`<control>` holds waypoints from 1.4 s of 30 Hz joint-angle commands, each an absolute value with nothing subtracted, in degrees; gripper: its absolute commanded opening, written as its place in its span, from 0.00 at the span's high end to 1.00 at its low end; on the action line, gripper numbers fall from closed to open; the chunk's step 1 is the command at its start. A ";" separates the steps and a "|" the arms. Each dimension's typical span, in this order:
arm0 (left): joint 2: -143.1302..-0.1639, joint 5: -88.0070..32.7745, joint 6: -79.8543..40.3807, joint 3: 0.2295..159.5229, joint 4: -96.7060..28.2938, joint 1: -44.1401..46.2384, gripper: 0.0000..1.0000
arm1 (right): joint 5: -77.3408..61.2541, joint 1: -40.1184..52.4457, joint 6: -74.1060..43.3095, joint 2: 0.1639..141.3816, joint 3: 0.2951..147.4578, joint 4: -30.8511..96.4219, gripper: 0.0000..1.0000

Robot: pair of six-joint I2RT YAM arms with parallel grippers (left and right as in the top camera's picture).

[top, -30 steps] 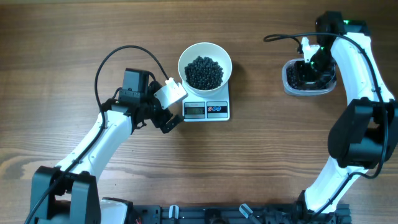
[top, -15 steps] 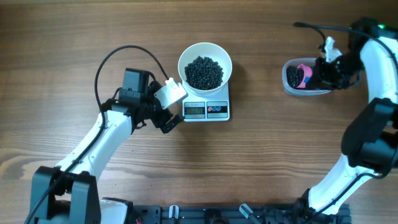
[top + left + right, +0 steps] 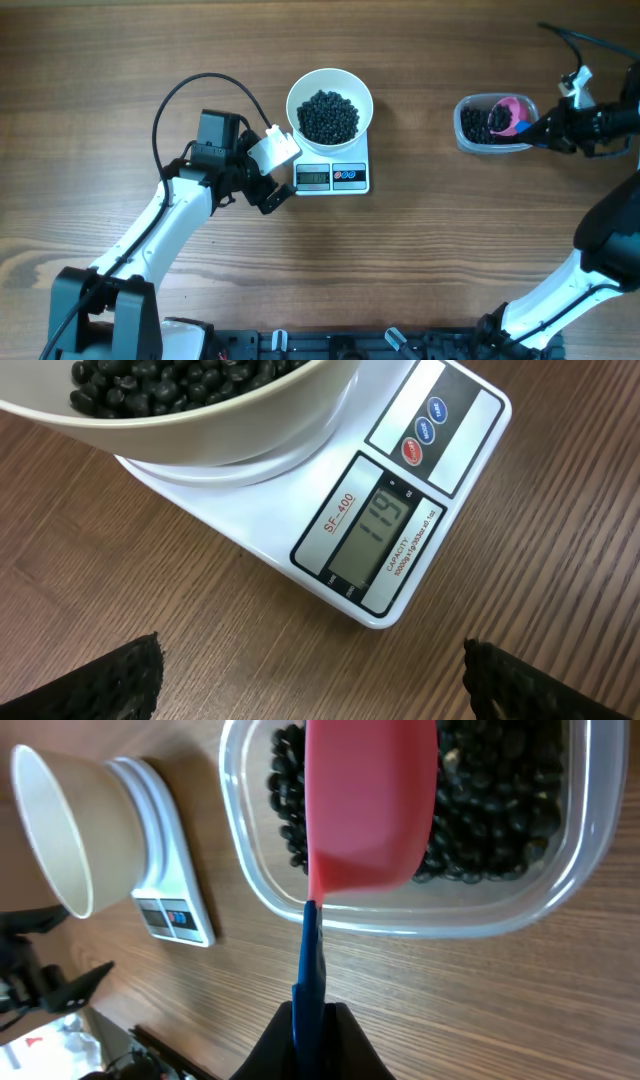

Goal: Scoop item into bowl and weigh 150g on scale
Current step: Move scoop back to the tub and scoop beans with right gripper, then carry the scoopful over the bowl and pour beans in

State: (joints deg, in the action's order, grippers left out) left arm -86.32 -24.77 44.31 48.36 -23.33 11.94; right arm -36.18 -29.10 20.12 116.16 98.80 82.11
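The scoop (image 3: 512,113) has been drawn back over the tub (image 3: 470,140) at 3 o'clock, its handle pinched by the right claw (image 3: 552,128). At 12 o'clock, beans (image 3: 328,115) are heaped in the bowl (image 3: 296,92) on the scale (image 3: 350,176), where 119 is shown, so more is needed. The left claw (image 3: 278,172) is spread at the scale's 9 o'clock.

White scale (image 3: 300,550) on wooden table (image 3: 110,575); display (image 3: 385,530) reads 119; two blue buttons and one red (image 3: 425,430). White bowl (image 3: 200,435) of black beans (image 3: 150,380) rests on its platform. Left gripper (image 3: 320,685) fingertips (image 3: 110,680) spread wide at lower corners, touching nothing.
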 commanded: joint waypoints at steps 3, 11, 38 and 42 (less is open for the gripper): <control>-86.72 -25.45 44.80 47.88 -23.33 11.62 0.00 | -42.70 -29.28 24.21 116.79 98.65 82.81 0.96; -86.72 -25.45 44.80 47.88 -23.33 11.62 0.00 | -48.69 -29.28 25.61 116.79 98.65 83.46 0.95; -86.72 -25.45 44.80 47.88 -23.33 11.62 0.00 | -64.38 -14.63 15.70 116.79 99.48 73.49 0.96; -86.72 -25.45 44.80 47.88 -23.33 11.62 0.00 | -64.29 -8.78 10.00 116.79 101.73 69.01 0.96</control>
